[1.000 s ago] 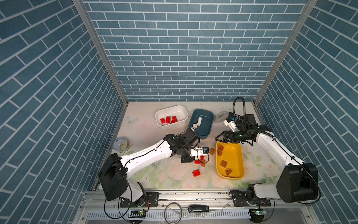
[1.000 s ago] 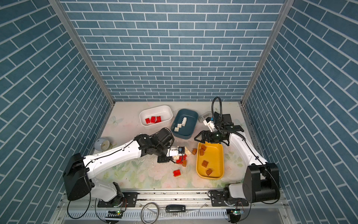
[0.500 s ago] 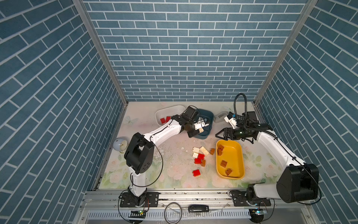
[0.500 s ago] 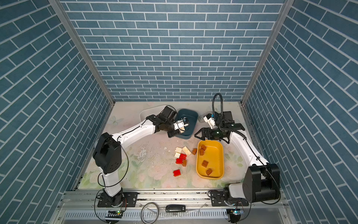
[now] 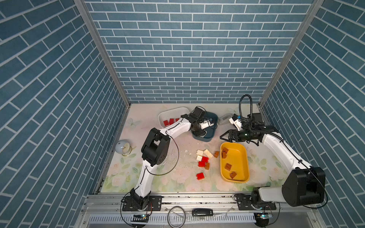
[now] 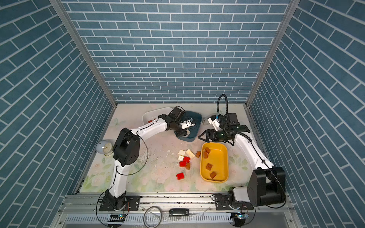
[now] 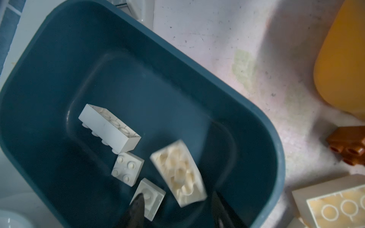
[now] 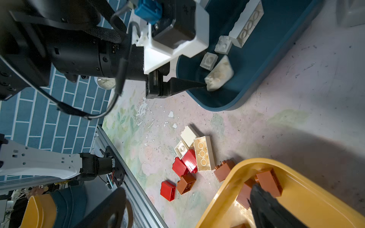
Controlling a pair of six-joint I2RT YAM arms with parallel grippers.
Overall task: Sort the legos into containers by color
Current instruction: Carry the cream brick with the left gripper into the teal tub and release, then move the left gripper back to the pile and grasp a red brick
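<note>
Far left by the wall: small round clock [image 5: 123, 147], well apart from everything else.

Back left: white tub [image 5: 171, 113] with red bricks [image 5: 168, 122] inside. Two show plainly. A third sits half under the left arm [image 5: 173, 128], so the count is unsure.

Just right of it: dark teal tub [image 5: 209, 136], with the left gripper [image 7: 177, 211] over its near end, fingers apart. Beyond the tips lies a cream oblong brick [image 7: 177, 173], underside up, tilted and blurred. In the right wrist view one fingertip meets its edge; contact not certain. Also inside are a white oblong brick [image 7: 109, 128] on its side, a white four-stud square [image 7: 128, 171] and a small white square [image 7: 152, 194], underside up. In both top views the left arm covers most of this.

Centre of the table [image 5: 158, 177]: loose pile [image 5: 204, 159] of cream, red and brown bricks. One red brick [image 5: 200, 176] lies apart, nearer the front.

Right of the pile: yellow tub [image 5: 244, 156] holding four brown bricks [image 5: 228, 166], two at the far end, two mid-floor.

At the yellow tub's far end: right gripper [image 5: 225, 136], jaws wide, nothing between them.
</note>
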